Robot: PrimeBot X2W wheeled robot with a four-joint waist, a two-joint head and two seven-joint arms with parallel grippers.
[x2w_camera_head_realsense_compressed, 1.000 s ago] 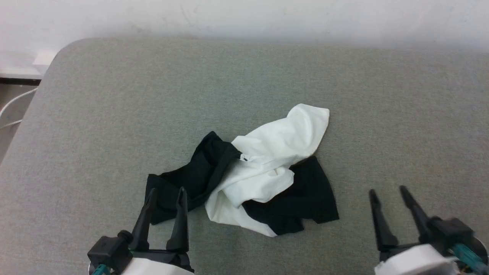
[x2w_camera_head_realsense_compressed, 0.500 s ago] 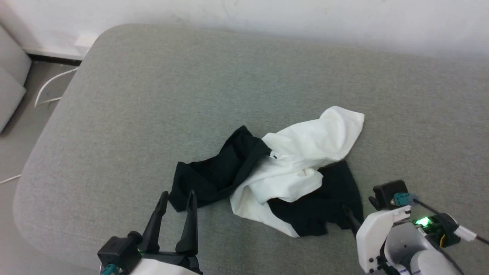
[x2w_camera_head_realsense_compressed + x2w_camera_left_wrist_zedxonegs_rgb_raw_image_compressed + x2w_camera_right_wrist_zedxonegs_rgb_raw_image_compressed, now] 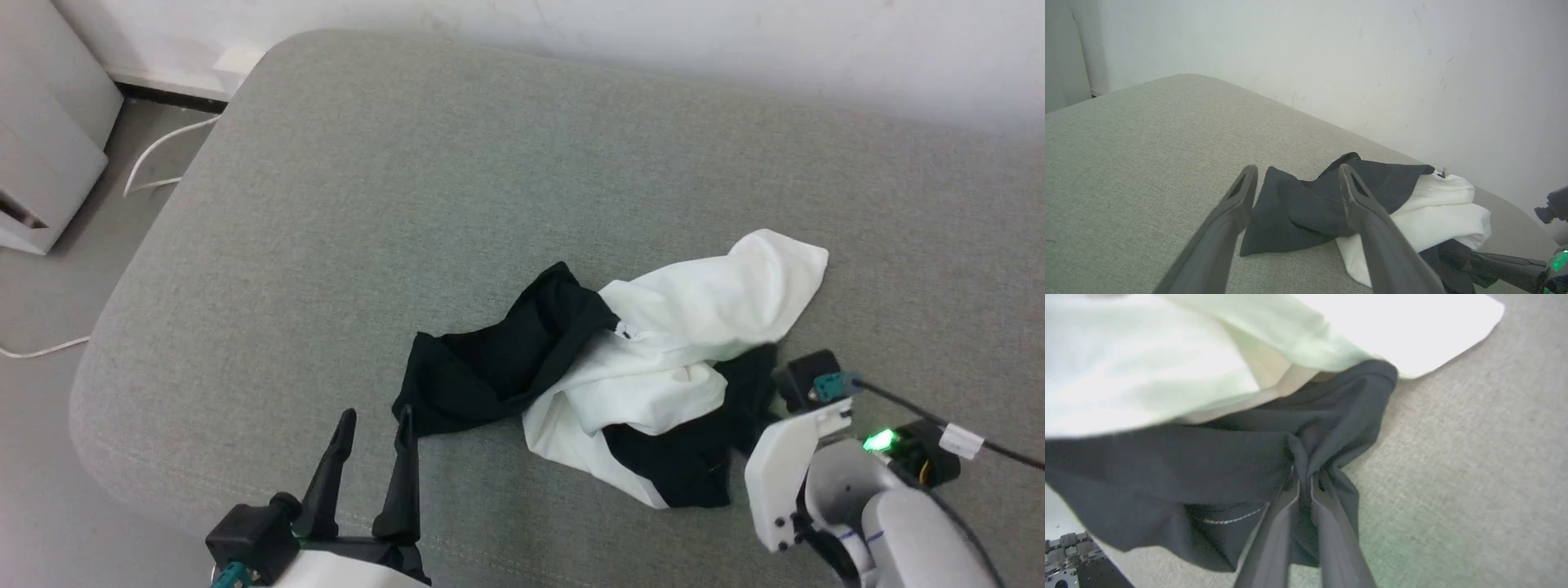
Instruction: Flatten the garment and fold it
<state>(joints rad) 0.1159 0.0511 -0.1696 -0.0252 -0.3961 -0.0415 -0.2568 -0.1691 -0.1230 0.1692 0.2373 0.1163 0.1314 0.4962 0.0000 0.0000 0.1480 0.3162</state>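
Note:
The garment (image 3: 678, 327) lies crumpled on the grey cushion (image 3: 408, 204), with a white body bunched in the middle and black parts on its left and lower right. My right gripper (image 3: 1303, 479) is shut, with a fold of the black cloth (image 3: 1241, 457) pinched between its fingertips. In the head view its pale wrist (image 3: 784, 474) sits against the garment's right edge and covers the fingers. My left gripper (image 3: 375, 416) stands open just short of the black left end (image 3: 490, 367), touching nothing. In the left wrist view its fingers (image 3: 1237, 204) frame that same black end (image 3: 1306, 204).
The cushion's rounded left edge (image 3: 90, 384) drops to a grey floor (image 3: 49, 302) with a white cable (image 3: 155, 159). A grey box (image 3: 49, 122) stands at the far left. A white wall (image 3: 653, 41) backs the cushion.
The head camera has swung, shifting the whole picture right. My right gripper came in from the lower right to the garment's black part and shut on it. The left gripper stays open.

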